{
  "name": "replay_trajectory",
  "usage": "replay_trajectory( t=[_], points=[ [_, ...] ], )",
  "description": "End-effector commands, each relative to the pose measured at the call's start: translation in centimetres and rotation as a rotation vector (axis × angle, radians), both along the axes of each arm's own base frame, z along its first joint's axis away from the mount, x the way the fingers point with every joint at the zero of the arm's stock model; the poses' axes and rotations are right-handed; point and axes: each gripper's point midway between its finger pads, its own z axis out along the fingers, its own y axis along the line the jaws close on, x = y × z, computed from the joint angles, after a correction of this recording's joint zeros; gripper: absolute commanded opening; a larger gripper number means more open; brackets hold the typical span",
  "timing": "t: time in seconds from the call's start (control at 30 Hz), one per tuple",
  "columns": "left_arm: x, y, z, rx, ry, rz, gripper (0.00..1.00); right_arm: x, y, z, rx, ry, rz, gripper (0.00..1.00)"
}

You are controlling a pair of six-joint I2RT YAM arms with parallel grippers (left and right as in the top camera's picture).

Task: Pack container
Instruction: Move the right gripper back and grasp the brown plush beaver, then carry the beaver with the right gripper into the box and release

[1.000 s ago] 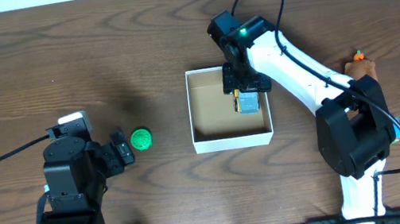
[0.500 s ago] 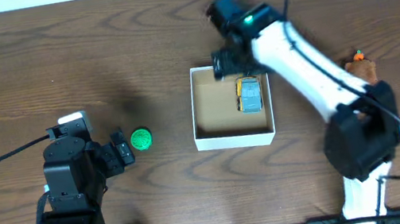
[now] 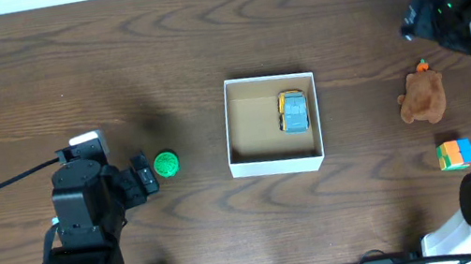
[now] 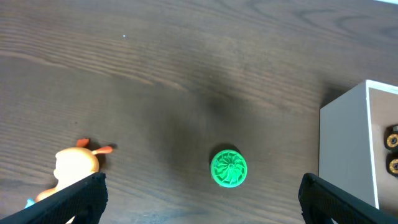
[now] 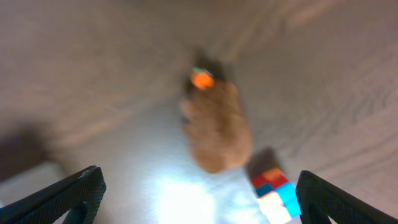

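The container, a square white box with a tan inside, stands mid-table and holds a yellow and blue toy car at its far right. Its white wall shows at the right edge of the left wrist view. My left gripper is open and empty, just left of a green round toy; in the left wrist view that toy lies ahead between the fingers. My right gripper is open and empty at the far right, above a brown plush toy. The right wrist view is blurred.
A colour cube lies near the right edge, below the plush; both show blurred in the right wrist view, plush and cube. A yellow duck toy lies left of the green toy, under my left arm.
My right gripper has let go of the toy car inside the container and swung away to the far right. The container shifted slightly. The left arm has not moved.
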Motion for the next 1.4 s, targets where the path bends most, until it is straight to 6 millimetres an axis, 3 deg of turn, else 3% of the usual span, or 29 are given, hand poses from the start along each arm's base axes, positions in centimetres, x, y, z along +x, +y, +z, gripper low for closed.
replay_trajectory(
  t=[0.0, 0.23, 0.37, 0.4, 0.47, 0.53, 0.73, 0.8, 0.93, 1.1, 1.23, 1.37],
  points=[
    [0.3, -0.1, 0.1, -0.011, 0.007, 0.008, 0.98, -1.9, -1.4, -4.4, 0.004, 0.147, 0.063, 0.99],
    [0.5, -0.1, -0.4, -0.009, 0.032, 0.008, 0.98, -3.7, -1.5, -11.4, 0.021, 0.214, 0.054, 0.99],
    [0.5, -0.1, -0.4, -0.009, 0.031, 0.008, 0.98, -3.7, -1.4, -13.4, 0.015, 0.197, 0.065, 0.93],
    [0.5, -0.1, -0.4, -0.009, 0.031, 0.008, 0.98, -3.8, -1.4, -13.6, 0.015, 0.198, 0.064, 0.87],
    [0.5, -0.1, -0.4, -0.009, 0.031, 0.008, 0.98, -4.1, -1.3, -13.9, 0.017, 0.208, 0.065, 0.64],
    [0.5, -0.1, -0.4, -0.009, 0.031, 0.008, 0.98, -4.3, -1.3, -14.0, 0.02, 0.217, 0.064, 0.3],
    [0.5, -0.1, -0.4, -0.009, 0.031, 0.008, 0.98, -4.6, -1.2, -14.0, 0.023, 0.228, 0.064, 0.01],
    [0.5, -0.1, -0.4, -0.009, 0.031, 0.008, 0.98, -4.6, -1.2, -13.8, 0.022, 0.226, 0.063, 0.01],
    [0.5, -0.1, -0.4, -0.009, 0.031, 0.008, 0.98, -3.9, -0.9, -11.8, 0.012, 0.186, 0.067, 0.01],
    [0.6, -0.1, -0.3, -0.01, 0.024, 0.008, 0.98, -1.2, 1.5, -4.6, -0.024, 0.018, 0.144, 0.01],
    [0.6, -0.1, -0.3, -0.01, 0.024, 0.008, 0.98, 0.3, 7.6, 1.7, 0.032, -0.173, 0.29, 0.01],
    [0.6, -0.1, -0.3, -0.01, 0.024, 0.008, 0.98, 0.2, 15.0, 5.0, 0.102, -0.306, 0.377, 0.01]
  ],
)
